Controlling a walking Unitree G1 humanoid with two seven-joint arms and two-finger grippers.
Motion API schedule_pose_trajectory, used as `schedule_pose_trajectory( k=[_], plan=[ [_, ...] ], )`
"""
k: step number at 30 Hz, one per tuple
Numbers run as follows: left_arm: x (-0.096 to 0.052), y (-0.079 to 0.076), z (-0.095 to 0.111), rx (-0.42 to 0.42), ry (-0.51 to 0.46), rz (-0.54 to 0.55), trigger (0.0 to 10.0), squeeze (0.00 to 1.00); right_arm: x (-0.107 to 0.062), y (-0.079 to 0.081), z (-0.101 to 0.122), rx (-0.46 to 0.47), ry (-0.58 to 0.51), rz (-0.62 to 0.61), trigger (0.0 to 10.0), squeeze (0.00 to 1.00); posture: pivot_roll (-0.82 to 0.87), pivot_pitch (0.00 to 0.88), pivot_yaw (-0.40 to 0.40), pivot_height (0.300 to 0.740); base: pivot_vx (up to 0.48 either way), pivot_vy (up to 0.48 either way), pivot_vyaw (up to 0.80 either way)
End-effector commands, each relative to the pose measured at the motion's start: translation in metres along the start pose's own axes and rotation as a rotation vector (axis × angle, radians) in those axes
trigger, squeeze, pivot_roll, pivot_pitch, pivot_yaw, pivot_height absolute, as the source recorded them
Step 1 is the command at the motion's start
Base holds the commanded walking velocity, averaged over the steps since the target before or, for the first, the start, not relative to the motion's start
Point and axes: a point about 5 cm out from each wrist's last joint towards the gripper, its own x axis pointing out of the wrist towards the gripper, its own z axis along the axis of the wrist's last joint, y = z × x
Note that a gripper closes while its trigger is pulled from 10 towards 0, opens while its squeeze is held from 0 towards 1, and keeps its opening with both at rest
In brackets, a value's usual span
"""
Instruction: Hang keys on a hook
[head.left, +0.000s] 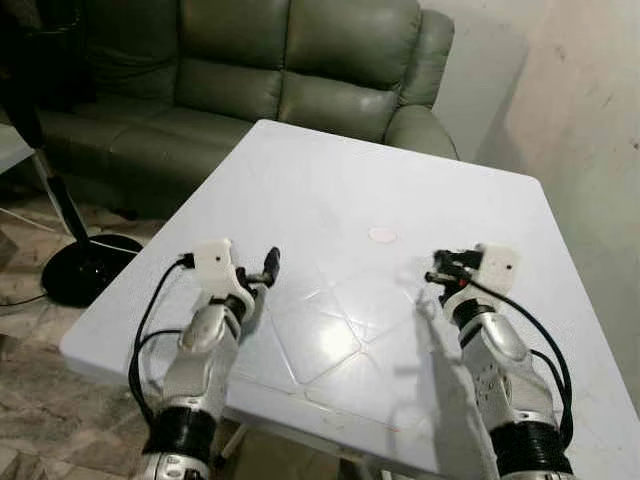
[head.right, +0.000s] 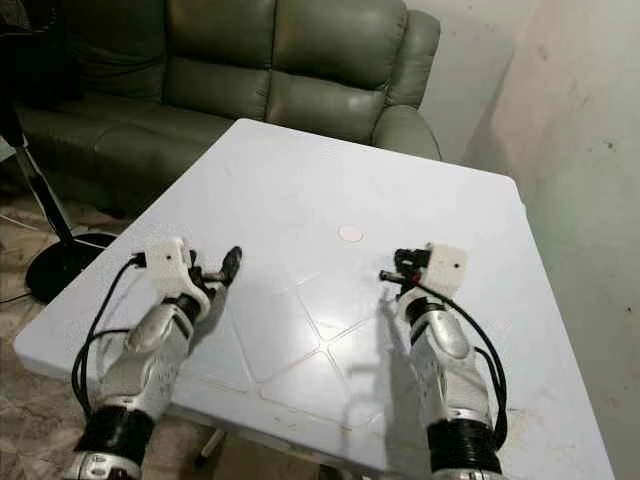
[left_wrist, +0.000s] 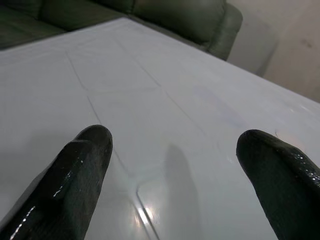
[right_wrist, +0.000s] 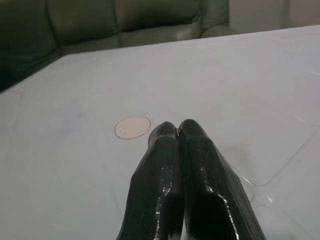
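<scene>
My left gripper (head.left: 262, 280) hovers low over the near left part of a white table (head.left: 330, 170). Its two black fingers (left_wrist: 85, 160) stand wide apart with only bare tabletop between them. My right gripper (head.left: 432, 277) is over the near right part of the table. Its fingertips (right_wrist: 165, 131) are pressed together with nothing in them. A small pale pink disc (head.left: 382, 235) lies flat on the table just beyond the right gripper's tip; in the right wrist view the disc (right_wrist: 132, 127) sits slightly to one side of it.
A grey-green leather sofa (head.left: 250, 70) stands right behind the table's far edge. A black fan base (head.left: 85, 268) with its pole rests on the tiled floor to the left. A pale wall (head.left: 590, 110) runs along the right side.
</scene>
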Motion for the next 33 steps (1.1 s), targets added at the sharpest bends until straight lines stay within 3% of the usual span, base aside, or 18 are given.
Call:
schedule_pose_trajectory(
  k=[1,6,13,23,28,33],
  plan=[
    [0.005,-0.001,0.005,0.002,-0.017,-0.003,10.0,0.00,0.001,-0.002,0.008,-0.001,-0.051,-0.013,10.0,0.00,0.03,0.028,-0.094,0.740,0.000,0.000,0.00],
    [0.003,0.003,0.022,0.057,-0.095,-0.017,10.0,0.00,-0.008,0.003,0.020,-0.193,-0.172,-0.020,10.0,0.00,0.03,0.018,-0.080,0.740,0.000,0.000,0.00],
    [-0.013,0.004,0.029,0.063,-0.149,-0.062,10.0,0.00,-0.020,0.017,0.025,-0.214,-0.242,0.029,10.0,0.00,0.03,0.013,-0.070,0.740,0.000,0.000,0.00],
    [-0.044,0.001,0.021,0.016,-0.159,-0.059,10.0,0.00,-0.047,0.026,0.013,-0.255,-0.240,0.047,10.0,0.00,0.03,0.000,-0.066,0.740,0.000,0.000,0.00],
    [-0.049,0.002,0.022,0.008,-0.157,-0.046,10.0,0.00,-0.055,0.027,0.006,-0.249,-0.216,0.033,10.0,0.00,0.03,0.000,-0.063,0.740,0.000,0.000,0.00],
    [-0.046,0.003,0.025,0.001,-0.156,-0.045,10.0,0.00,-0.055,0.028,0.000,-0.259,-0.181,0.029,10.0,0.00,0.03,0.000,-0.061,0.740,0.000,0.000,0.00]
  ],
)
